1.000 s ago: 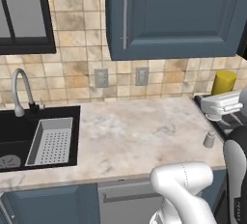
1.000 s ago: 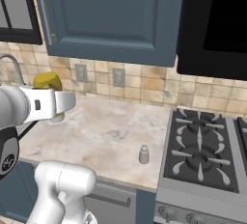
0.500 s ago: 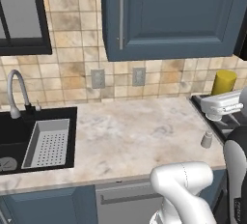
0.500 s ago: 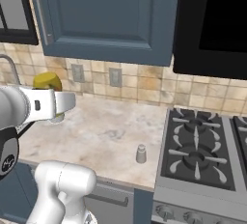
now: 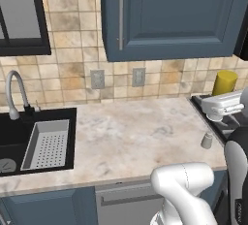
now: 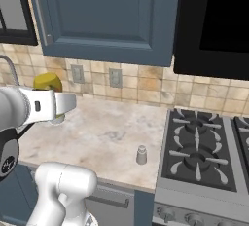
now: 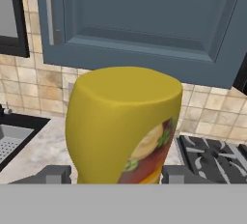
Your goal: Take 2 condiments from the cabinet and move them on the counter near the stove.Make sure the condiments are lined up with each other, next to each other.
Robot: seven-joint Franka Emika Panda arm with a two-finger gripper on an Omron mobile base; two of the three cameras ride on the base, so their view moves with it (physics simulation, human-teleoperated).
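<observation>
My gripper (image 7: 118, 175) is shut on the yellow bottle (image 7: 123, 126) with the red-orange label; a dark fingertip (image 7: 53, 174) shows on each side of it. The bottle (image 5: 225, 82) hangs above the counter (image 5: 126, 136) at the right, over the white hand. From the other side, the same bottle (image 6: 47, 81) and gripper (image 6: 51, 96) are at the far left. The pale shaker (image 6: 141, 155) stands upright on the counter (image 6: 97, 132), just left of the stove (image 6: 199, 157). That shaker (image 5: 207, 140) sits below and in front of the held bottle. The cabinet is in view.
A closed blue wall cupboard (image 5: 169, 15) with a long steel handle (image 5: 121, 15) hangs over the worktop. The black sink (image 5: 29, 141) with its curved tap (image 5: 14, 93) lies at the left. A black appliance (image 6: 214, 20) hangs above the cooktop. Two wall outlets (image 5: 118, 77) mark the tiles.
The whole scene slid slightly left a second ago, so the camera moved, then held still. The bottle stays in the gripper and the shaker has not moved.
</observation>
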